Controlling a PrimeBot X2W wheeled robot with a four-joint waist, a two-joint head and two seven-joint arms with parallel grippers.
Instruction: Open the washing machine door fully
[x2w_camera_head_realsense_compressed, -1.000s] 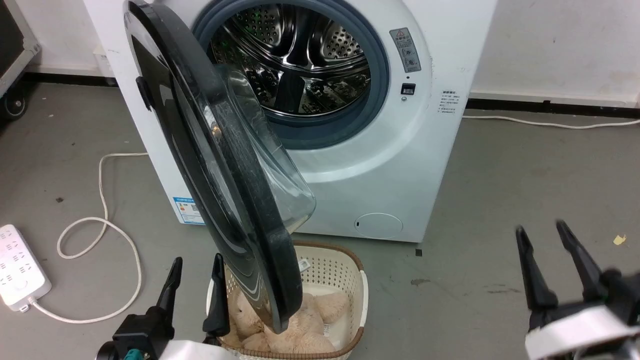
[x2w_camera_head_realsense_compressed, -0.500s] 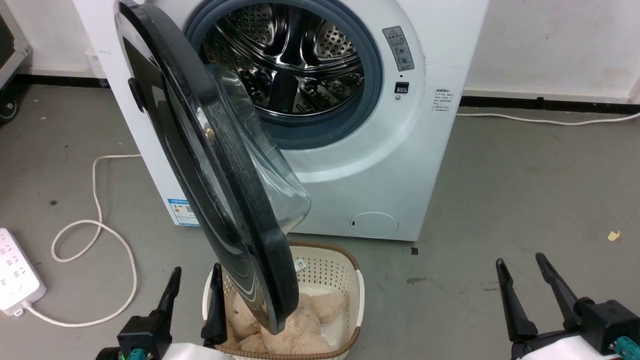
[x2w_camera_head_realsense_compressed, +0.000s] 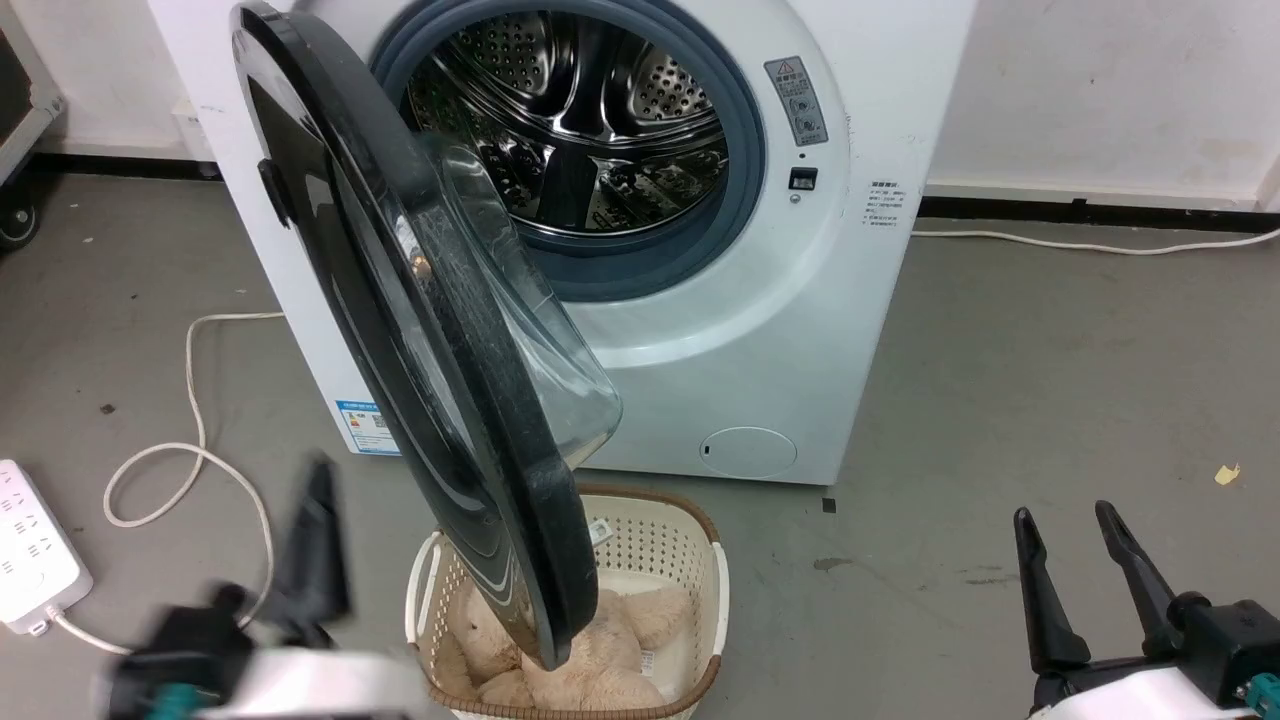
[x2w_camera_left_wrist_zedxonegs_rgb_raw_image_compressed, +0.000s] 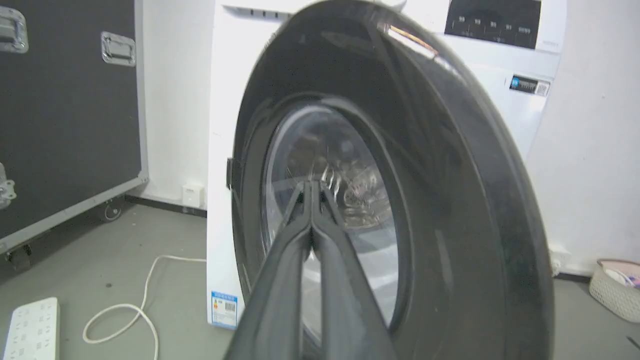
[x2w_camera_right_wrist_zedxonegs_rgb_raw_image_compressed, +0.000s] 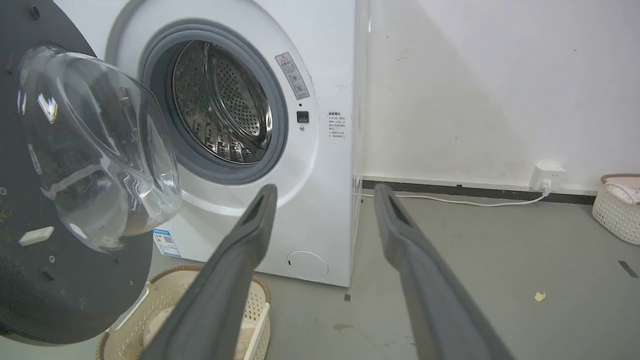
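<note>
The washing machine door (x2w_camera_head_realsense_compressed: 340, 180), round and glossy black with a clear domed glass bowl (x2w_camera_head_realsense_compressed: 545, 340), stands partly open, hinged on the machine's left side. Its lower edge hangs over a basket. My left gripper (x2w_camera_head_realsense_compressed: 318, 490) is blurred at the lower left, left of the door and apart from it. In the left wrist view this left gripper (x2w_camera_left_wrist_zedxonegs_rgb_raw_image_compressed: 310, 186) is shut with nothing held, pointing at the door's outer face (x2w_camera_left_wrist_zedxonegs_rgb_raw_image_compressed: 450, 200). My right gripper (x2w_camera_head_realsense_compressed: 1063, 512) is open over the floor at the lower right. In the right wrist view the right gripper (x2w_camera_right_wrist_zedxonegs_rgb_raw_image_compressed: 325, 192) points at the machine front beside the door's inner side (x2w_camera_right_wrist_zedxonegs_rgb_raw_image_compressed: 50, 290).
A cream basket (x2w_camera_head_realsense_compressed: 700, 560) with a beige plush toy (x2w_camera_head_realsense_compressed: 620, 640) sits on the floor under the door. A white power strip (x2w_camera_head_realsense_compressed: 30, 560) and cable (x2w_camera_head_realsense_compressed: 200, 400) lie at the left. A black wheeled case (x2w_camera_left_wrist_zedxonegs_rgb_raw_image_compressed: 65, 100) stands further left. Another basket (x2w_camera_right_wrist_zedxonegs_rgb_raw_image_compressed: 617, 210) is by the right wall.
My left gripper has risen a little and its fingers have come together. The right gripper sank lower earlier and now holds about still. The door has not moved.
</note>
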